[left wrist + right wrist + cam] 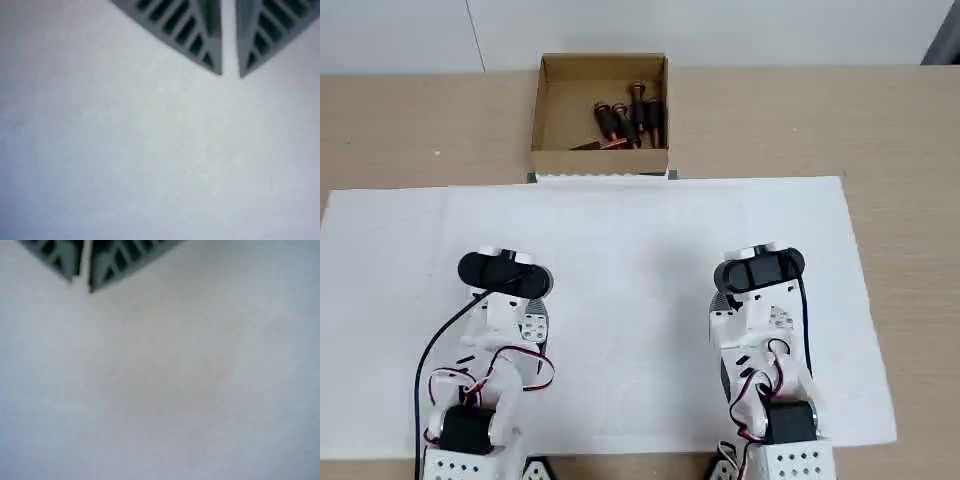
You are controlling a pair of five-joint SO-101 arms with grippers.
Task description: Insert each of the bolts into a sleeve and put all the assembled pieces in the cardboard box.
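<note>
The cardboard box [552, 105] stands at the far edge of the white sheet, and several dark bolt-and-sleeve pieces [628, 118] lie in its right half. Both arms are folded back near the table's front edge, the left arm [505, 275] and the right arm [758, 270] each pointing down at the sheet. In the left wrist view my left gripper [230, 75] hangs close over bare white sheet, fingers nearly together with nothing between them. My right gripper [80, 285] is likewise shut over bare sheet, holding nothing.
The white sheet [640, 240] covers the middle of the wooden table [900, 130]. Open sheet lies between the arms and the box. Cables loop around both arm bases near the front edge.
</note>
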